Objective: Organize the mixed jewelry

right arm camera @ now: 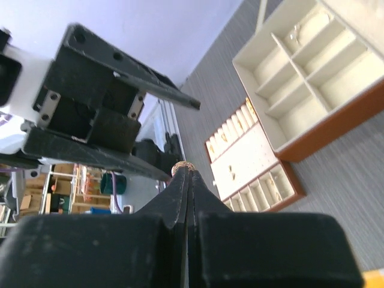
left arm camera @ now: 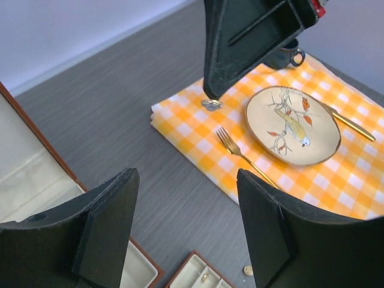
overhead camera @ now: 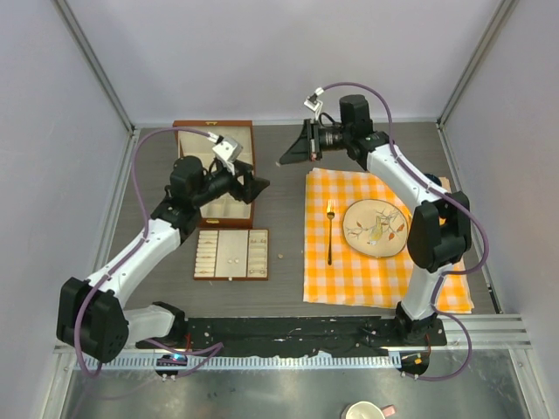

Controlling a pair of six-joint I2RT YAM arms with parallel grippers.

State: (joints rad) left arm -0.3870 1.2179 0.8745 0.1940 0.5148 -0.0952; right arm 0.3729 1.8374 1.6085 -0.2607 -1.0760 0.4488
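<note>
My right gripper [overhead camera: 283, 161] hangs above the grey table just left of the cloth, shut on a small gold ring [right arm camera: 184, 167] that pokes out at its tips [right arm camera: 189, 175]. From the left wrist view the same ring [left arm camera: 211, 105] shows under the right gripper [left arm camera: 207, 95]. The left gripper [overhead camera: 254, 187] stands open and empty [left arm camera: 186, 198] over the table, beside the wooden box [overhead camera: 216, 166]. A flat tray [overhead camera: 231, 254] holds several tiny gold pieces [right arm camera: 230, 133]. One small gold stud [overhead camera: 280, 257] lies loose on the table [left arm camera: 248, 270].
An orange checked cloth [overhead camera: 349, 279] carries a bird-pattern plate [overhead camera: 376, 227], a gold fork [overhead camera: 330, 231] and a gold knife [left arm camera: 351, 123]. A dark mug [left arm camera: 287, 55] stands behind it. The open cream-lined box [right arm camera: 312, 66] sits at the back left.
</note>
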